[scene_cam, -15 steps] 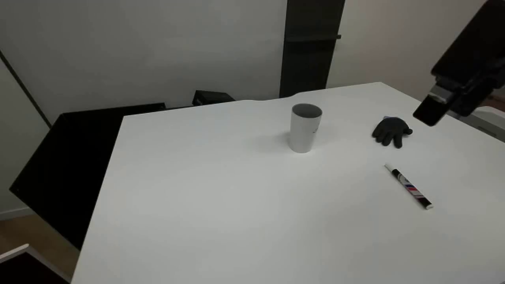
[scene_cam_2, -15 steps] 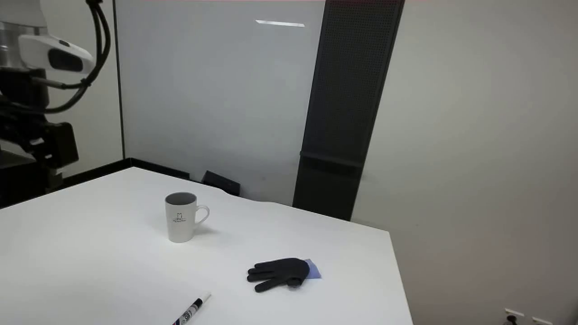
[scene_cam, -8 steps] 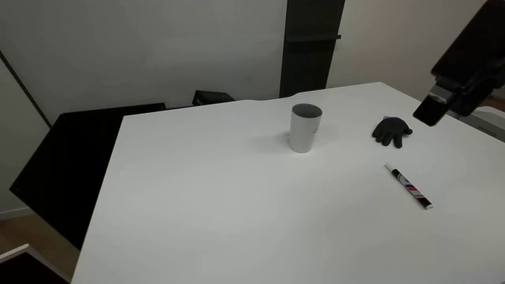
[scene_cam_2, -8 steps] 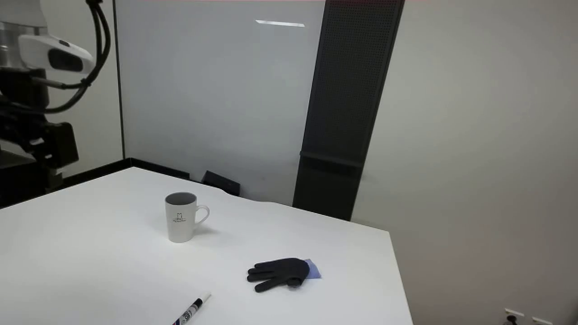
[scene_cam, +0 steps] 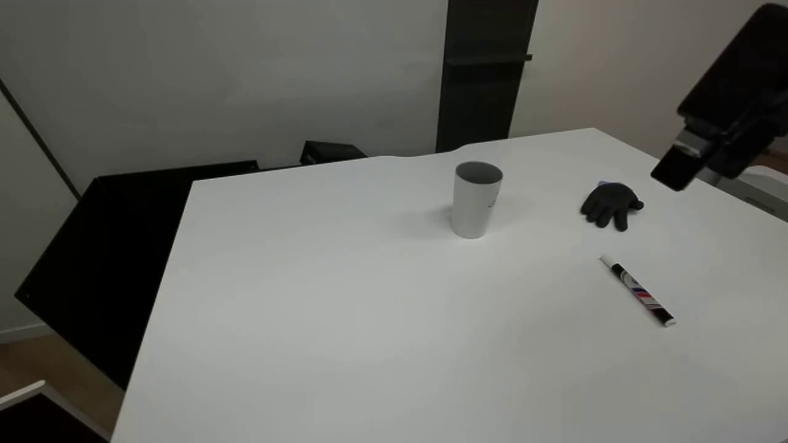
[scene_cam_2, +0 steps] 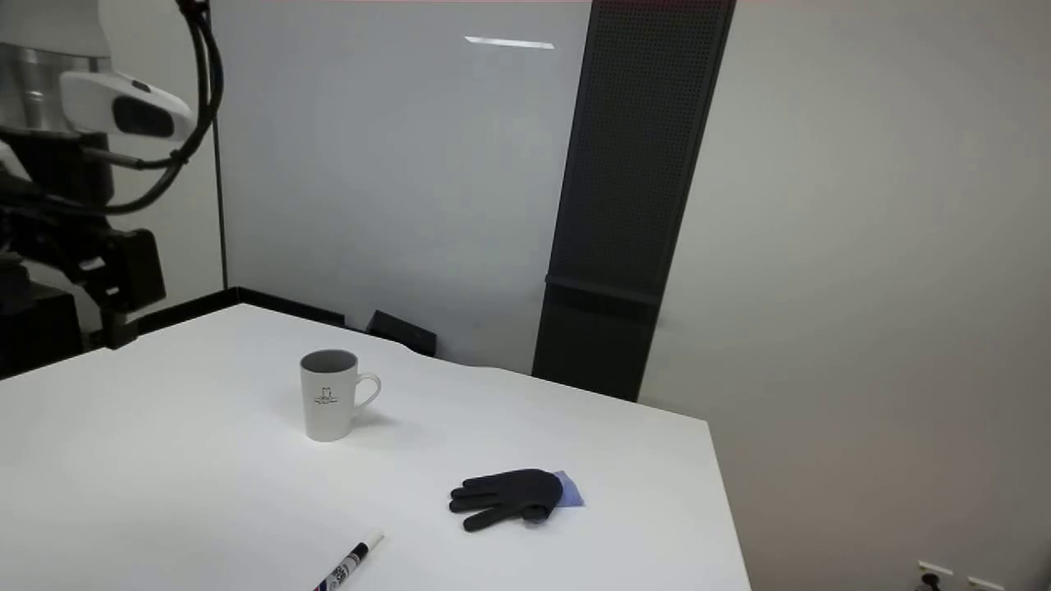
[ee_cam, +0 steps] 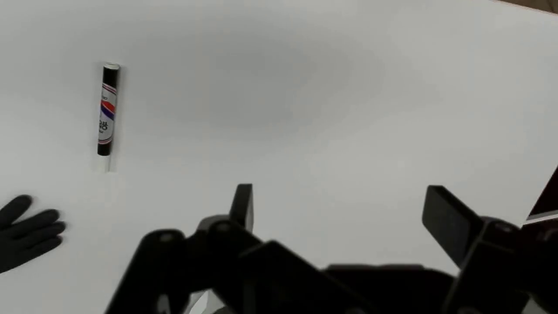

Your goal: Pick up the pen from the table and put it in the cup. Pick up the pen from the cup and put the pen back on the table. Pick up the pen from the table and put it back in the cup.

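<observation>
Gripper (ee_cam: 342,205) hangs above the table (scene_cam: 308,307), jaws wide apart; pen (ee_cam: 107,109) and glove (scene_cam_2: 511,497) lie on the table, the cup (scene_cam_2: 327,402) stands upright.

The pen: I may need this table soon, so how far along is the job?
Done: nothing I can confirm; the pen lies on the table, outside the cup, and the views don't tell whether any step is complete.
In hand: nothing; the tool stands open and empty.
Left: at least picking up the pen and putting it in the upright cup.
</observation>
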